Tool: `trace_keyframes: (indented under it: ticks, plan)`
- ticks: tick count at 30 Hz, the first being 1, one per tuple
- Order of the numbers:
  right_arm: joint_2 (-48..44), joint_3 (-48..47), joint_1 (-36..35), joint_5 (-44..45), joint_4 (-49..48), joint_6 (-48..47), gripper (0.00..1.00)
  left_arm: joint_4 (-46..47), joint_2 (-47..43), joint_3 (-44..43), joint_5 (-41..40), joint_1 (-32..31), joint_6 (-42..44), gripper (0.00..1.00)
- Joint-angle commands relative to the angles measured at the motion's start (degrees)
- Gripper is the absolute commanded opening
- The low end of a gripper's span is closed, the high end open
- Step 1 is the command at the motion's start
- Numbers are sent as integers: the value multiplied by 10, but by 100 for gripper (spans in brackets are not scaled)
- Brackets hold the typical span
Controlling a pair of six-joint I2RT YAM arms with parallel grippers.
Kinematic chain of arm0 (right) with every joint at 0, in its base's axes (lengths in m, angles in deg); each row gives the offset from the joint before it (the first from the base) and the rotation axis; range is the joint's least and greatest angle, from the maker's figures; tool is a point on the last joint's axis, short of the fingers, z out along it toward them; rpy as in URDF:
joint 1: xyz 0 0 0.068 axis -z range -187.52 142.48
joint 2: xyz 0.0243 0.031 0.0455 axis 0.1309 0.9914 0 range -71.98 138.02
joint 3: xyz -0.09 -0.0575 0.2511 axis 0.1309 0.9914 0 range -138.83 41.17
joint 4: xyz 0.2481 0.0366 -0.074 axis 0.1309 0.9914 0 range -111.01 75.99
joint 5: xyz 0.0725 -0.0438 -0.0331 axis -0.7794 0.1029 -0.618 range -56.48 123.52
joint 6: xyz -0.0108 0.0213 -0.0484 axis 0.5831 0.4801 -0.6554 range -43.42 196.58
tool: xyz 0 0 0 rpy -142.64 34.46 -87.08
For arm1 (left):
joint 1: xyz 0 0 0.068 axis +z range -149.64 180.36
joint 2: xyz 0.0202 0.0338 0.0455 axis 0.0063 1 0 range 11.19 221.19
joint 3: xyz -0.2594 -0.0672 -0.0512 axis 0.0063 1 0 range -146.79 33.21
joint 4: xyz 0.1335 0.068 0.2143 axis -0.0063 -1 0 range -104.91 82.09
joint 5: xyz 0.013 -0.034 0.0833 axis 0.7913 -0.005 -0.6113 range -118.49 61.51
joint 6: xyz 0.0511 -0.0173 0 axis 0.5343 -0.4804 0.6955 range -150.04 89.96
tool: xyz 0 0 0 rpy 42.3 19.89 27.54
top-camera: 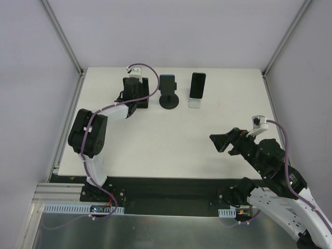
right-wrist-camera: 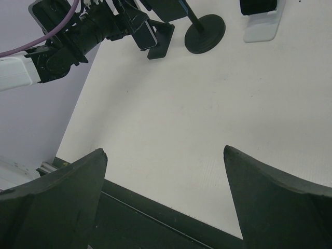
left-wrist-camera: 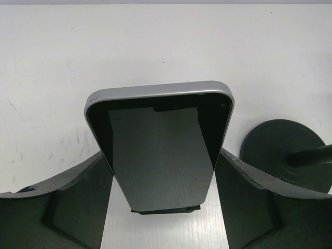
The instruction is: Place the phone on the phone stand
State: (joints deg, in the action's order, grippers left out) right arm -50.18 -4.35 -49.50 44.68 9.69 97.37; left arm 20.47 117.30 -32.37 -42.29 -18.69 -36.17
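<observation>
The left claw (left-wrist-camera: 162, 155) clasps one phone (left-wrist-camera: 155, 135) by its long edges at the table's (top-camera: 171, 140) eleven o'clock. Its long axis is upright and leaning back, screen facing six o'clock. Two more phones (top-camera: 167, 83) stand at twelve o'clock, three in all; the right claw (right-wrist-camera: 165, 151) gapes wide.

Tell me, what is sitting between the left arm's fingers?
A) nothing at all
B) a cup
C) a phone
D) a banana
C: the left wrist view shows a phone with a dark screen and a silver edge standing right between the left fingers.
</observation>
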Motion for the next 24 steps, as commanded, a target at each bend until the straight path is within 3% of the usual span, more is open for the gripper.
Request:
trace_keyframes:
  ticks: [1,17,19,21,22,24]
  plan:
    - [-7,8,2,0,-15,8,96,49,-1,2,18,2,5,0]
    - [-16,20,1,-3,-21,14,96,37,19,-4,18,-7,52,0]
    - [-17,21,1,-3,-21,15,96,30,18,-6,15,-7,56,16]
    - [-18,21,2,-3,-22,16,96,26,12,-5,16,-7,56,42]
    - [-17,23,2,-3,-22,17,96,21,8,-4,17,-7,51,63]
    - [-13,24,2,-4,-23,16,96,-2,-12,-5,20,-7,36,81]
